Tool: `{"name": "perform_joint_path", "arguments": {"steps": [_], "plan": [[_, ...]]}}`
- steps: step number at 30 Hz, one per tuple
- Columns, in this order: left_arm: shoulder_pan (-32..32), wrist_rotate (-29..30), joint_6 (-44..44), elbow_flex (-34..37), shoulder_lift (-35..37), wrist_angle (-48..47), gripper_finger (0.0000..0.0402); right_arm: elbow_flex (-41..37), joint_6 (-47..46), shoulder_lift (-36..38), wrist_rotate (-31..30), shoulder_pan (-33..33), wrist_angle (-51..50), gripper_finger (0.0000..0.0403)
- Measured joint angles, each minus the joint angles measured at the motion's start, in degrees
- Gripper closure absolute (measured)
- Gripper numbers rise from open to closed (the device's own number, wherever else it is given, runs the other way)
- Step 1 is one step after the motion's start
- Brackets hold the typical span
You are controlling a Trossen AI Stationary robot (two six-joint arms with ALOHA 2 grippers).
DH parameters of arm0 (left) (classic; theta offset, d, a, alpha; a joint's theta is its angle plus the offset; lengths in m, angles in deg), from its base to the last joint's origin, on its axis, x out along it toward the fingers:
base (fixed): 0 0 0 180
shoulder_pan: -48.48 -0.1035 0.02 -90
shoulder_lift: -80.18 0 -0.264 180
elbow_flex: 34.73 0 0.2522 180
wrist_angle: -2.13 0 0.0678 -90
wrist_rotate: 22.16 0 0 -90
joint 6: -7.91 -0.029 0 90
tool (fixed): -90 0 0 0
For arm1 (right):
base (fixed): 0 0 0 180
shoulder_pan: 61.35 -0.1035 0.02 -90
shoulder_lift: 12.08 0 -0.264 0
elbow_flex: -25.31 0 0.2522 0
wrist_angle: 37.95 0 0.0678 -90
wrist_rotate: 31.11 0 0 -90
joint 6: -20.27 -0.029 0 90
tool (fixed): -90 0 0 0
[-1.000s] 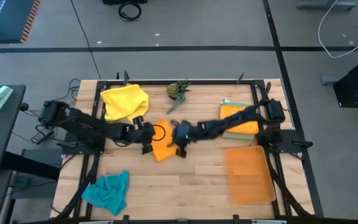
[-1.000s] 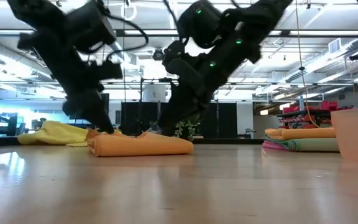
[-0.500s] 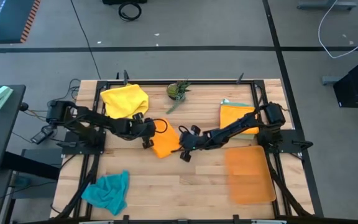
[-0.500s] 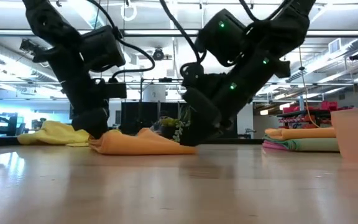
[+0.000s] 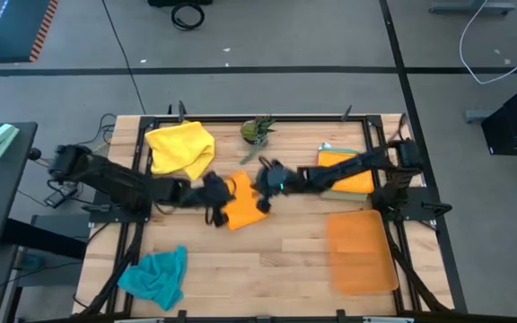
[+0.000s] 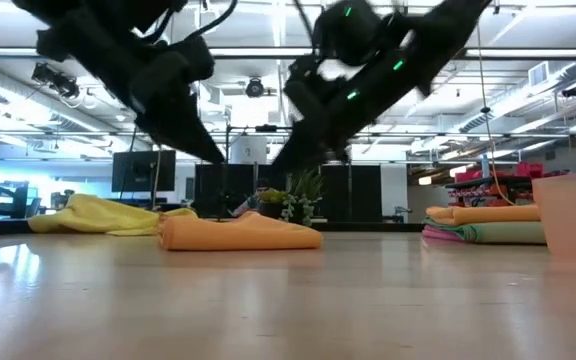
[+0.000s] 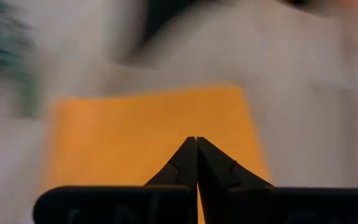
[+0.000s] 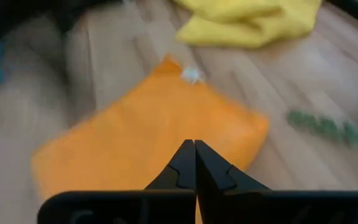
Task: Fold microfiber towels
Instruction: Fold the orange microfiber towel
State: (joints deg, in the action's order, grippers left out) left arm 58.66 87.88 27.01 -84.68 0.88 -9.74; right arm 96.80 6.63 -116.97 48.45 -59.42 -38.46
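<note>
folded orange microfiber towel (image 5: 241, 201) flat on wooden table (image 5: 285, 260) | left hand (image 5: 214, 199) lifted off, fingers closed, empty | right hand (image 5: 266, 179) raised clear, closed, empty

Looking straight down from overhead on the whole table (image 5: 267, 260); level from tabletop height toward the room behind; close from each wrist, angled down past closed fingertips — all four sharing the folded orange towel (image 5: 243, 202) mid-table
</note>
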Motion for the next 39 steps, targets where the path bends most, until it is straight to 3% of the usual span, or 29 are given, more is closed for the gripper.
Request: {"name": "perform_joint_path", "arguments": {"steps": [3, 7, 14, 24, 34, 39], "plan": [[4.72, -0.14, 1.33, 0.03, -6.5, 7.81, 0.0395, 0.31, 0.18, -3.06, 6.7, 4.59, 5.24, 0.0402], [7.39, 2.01, 4.84, 0.1, -13.27, 10.13, 0.0393, 2.96, 0.34, -6.98, 11.97, 7.18, 5.26, 0.0402], [7.82, 2.0, 8.21, -0.34, -18.21, 10.96, 0.0391, 7.06, 1.46, -12.02, 10.84, 8.33, 4.55, 0.0402], [8.72, 1.82, 8.72, -0.54, -18.06, 10.99, 0.0388, 8.18, -0.76, -17.02, 10.49, 10.8, 4.52, 0.0402], [9.96, 1.74, 5.28, -0.63, -14.05, 11.57, 0.0387, 8.07, 3.7, -5.25, 9.2, 8.93, -4.44, 0.0402], [9.82, 1.8, 4.86, -0.67, -13.3, 11.72, 0.0395, 8.07, 4.19, -7.08, 9.11, 9.24, -5.14, 0.0402]]}}
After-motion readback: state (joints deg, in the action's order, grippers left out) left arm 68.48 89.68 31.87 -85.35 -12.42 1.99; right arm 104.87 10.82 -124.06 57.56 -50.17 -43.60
